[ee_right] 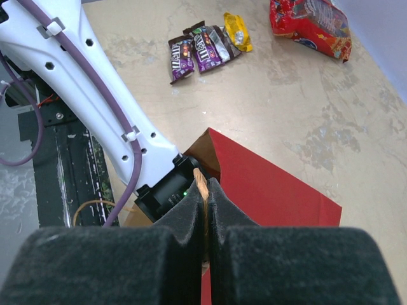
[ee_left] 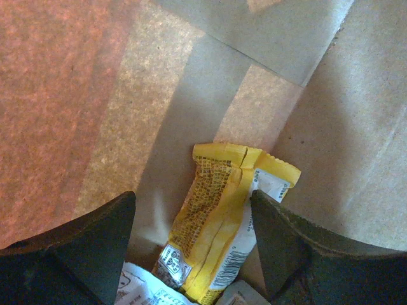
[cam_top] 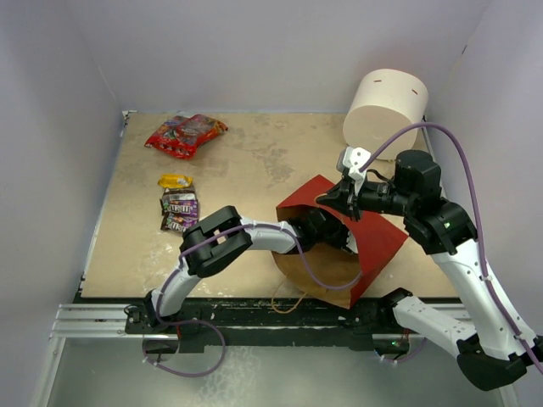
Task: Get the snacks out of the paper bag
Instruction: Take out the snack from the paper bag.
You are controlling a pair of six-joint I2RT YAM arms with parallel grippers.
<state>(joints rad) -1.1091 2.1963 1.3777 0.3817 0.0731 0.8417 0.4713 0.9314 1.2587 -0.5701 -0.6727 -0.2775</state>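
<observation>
The red-brown paper bag (cam_top: pixel 377 242) lies on its side near the table's front, mouth toward the left arm. My left gripper (ee_left: pixel 192 202) is inside it, hidden in the top view, open, with its fingers either side of a yellow wrapper (ee_left: pixel 219 216) lying on the tan inside (ee_left: pixel 159 121). A white-printed packet (ee_left: pixel 143 289) and a grey packet corner (ee_left: pixel 245 295) lie beneath. My right gripper (ee_right: pixel 205 190) is shut on the bag's tan string handle at the upper rim (cam_top: pixel 341 197), holding the mouth up. The bag's red outside shows in the right wrist view (ee_right: pixel 273 184).
On the table's left lie a red cartoon-printed bag (cam_top: pixel 185 134), a yellow wrapper (cam_top: pixel 175 181) and dark purple packets (cam_top: pixel 180 203); they also show in the right wrist view (ee_right: pixel 197 51). A white cylinder (cam_top: pixel 386 110) stands at the back right. Walls close three sides.
</observation>
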